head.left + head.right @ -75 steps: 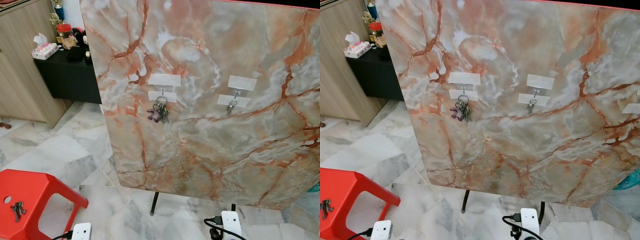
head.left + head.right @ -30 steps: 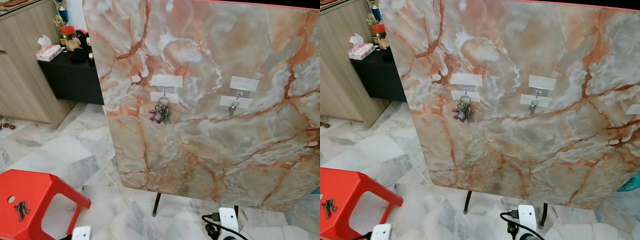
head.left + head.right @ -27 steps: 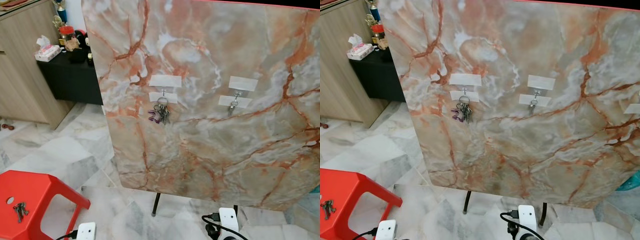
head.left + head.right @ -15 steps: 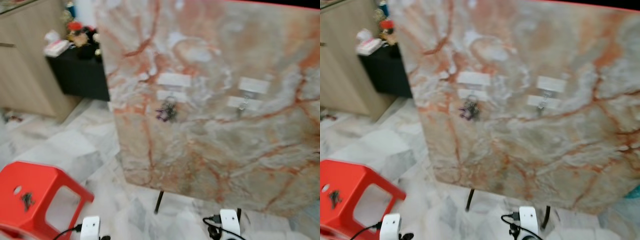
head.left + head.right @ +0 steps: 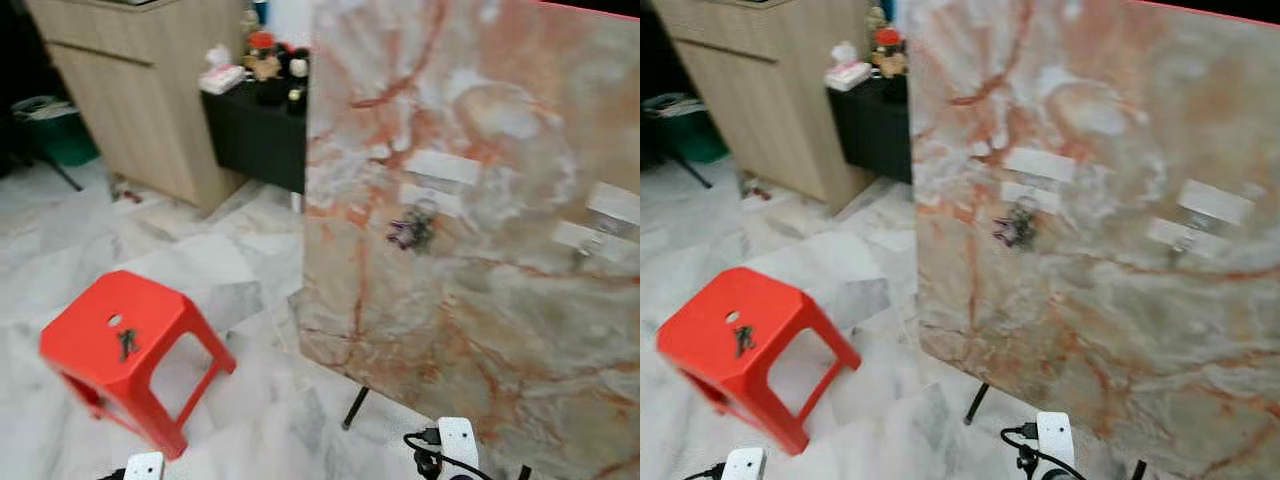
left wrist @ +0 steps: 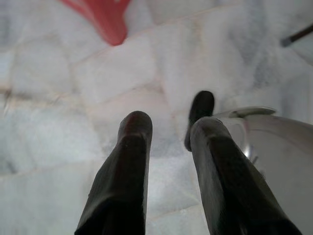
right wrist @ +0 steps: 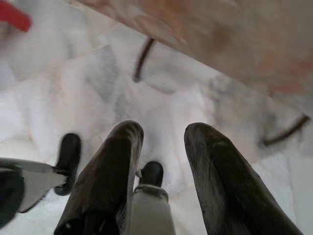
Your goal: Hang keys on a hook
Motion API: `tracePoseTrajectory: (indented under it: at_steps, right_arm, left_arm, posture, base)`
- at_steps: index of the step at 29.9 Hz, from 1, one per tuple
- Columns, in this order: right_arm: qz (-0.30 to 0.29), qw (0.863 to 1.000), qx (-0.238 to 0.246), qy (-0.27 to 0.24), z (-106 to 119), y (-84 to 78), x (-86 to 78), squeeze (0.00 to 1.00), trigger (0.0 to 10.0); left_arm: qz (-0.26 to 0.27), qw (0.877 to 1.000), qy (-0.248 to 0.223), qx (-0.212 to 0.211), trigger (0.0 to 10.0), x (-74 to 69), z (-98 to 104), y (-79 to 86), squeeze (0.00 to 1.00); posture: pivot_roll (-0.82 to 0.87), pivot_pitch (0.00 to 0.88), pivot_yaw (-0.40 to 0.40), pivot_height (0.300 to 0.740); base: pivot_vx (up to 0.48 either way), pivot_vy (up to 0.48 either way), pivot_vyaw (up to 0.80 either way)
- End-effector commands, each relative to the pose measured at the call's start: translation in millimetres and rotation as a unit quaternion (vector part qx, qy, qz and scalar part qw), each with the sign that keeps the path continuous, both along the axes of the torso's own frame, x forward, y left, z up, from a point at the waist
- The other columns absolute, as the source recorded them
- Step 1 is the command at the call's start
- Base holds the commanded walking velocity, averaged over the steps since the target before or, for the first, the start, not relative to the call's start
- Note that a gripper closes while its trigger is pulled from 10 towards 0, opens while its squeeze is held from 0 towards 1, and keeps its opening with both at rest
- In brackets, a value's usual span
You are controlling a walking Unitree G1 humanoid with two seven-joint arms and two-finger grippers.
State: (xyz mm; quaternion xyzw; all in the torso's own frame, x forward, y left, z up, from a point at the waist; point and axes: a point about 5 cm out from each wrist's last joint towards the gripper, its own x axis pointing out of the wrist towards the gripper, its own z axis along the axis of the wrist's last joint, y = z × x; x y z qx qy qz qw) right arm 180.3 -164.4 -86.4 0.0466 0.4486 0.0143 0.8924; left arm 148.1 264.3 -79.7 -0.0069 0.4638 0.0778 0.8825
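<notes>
Keys (image 5: 126, 343) lie on the red stool (image 5: 90, 345), left of the marble board (image 5: 480, 250); wrist views show left gripper (image 6: 168, 128) and right gripper (image 7: 161, 134) hanging over floor, fingers apart, empty.

Blurred throughout by motion in both eye views, so the dark keys (image 5: 127, 343) on the red stool (image 5: 95, 365), near its small hole, too small and soft to count or tell apart. Equally smeared, the bunch (image 5: 411, 229) hanging at the left hook of the marble board (image 5: 480, 330) and the small piece (image 5: 587, 250) at the right hook; hook shapes not readable. Board cut off at the right and bottom edges, its legs (image 5: 355, 408) partly out of frame.
</notes>
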Motion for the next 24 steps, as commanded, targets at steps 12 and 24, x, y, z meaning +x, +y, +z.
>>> tracePoseTrajectory:
  at_steps: [12,24]
  right_arm:
    - [-0.002,1.0,0.0,-0.001,0.4,-2.0,0.6,0.0,10.0]
    - [-0.023,1.0,0.005,0.0,-0.2,-4.2,-1.1,0.0,10.0]
  left_arm:
    - [-0.03,0.999,0.018,-0.005,10.0,4.4,-10.0,-37.6,0.0]
    - [-0.04,0.999,0.03,-0.002,10.0,6.7,-12.4,-50.4,0.0]
  posture:
    - [0.05,0.027,-0.049,0.74]
    - [0.05,0.031,-0.052,0.74]
  base:
    - [0.0,0.0,0.75]
    - [0.0,0.032,0.28]
